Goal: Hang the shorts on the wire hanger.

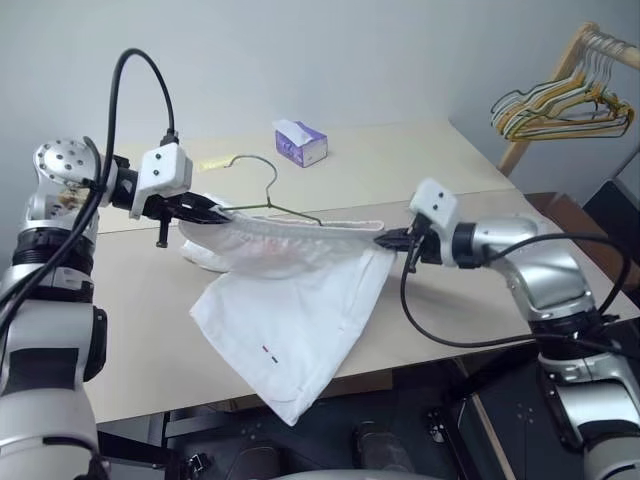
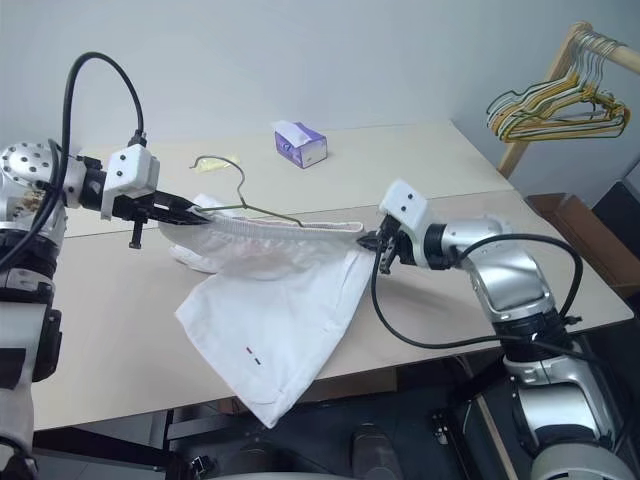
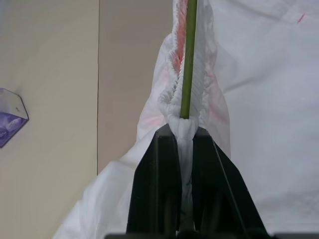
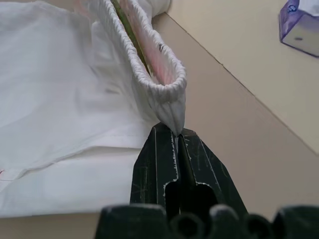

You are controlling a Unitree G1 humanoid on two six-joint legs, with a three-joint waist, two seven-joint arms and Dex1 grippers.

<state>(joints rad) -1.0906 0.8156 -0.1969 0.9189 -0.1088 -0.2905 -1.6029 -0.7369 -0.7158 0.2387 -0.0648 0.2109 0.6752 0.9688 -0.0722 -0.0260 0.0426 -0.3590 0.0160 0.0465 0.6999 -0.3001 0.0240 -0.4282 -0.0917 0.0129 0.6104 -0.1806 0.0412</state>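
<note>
Beige tabletops (image 1: 420, 170) fill the space before us, with a purple tissue box (image 1: 300, 143) at the far side and a bunch of spare hangers (image 1: 560, 105) on a wooden rack to our right. We hold the shorts (image 1: 295, 300) stretched by the waistband between our two hands, raised off the table while the legs drape down onto it and over the near edge. Our left gripper (image 1: 215, 210) is clamped on one end of the waistband, and in the left wrist view the green wire of the hanger (image 1: 262, 190) runs between the two waistband layers right up to the pinch. Our right gripper (image 1: 392, 238) is closed on the other end of the elastic. The hook stands above the band near our left hand. To do this step well, we judge that we should keep the band taut and level so the wire stays inside it, seat both shoulders of the hanger within the band before easing either pinch, and release one side at a time so the fabric cannot slide off the dipped wire.
</note>
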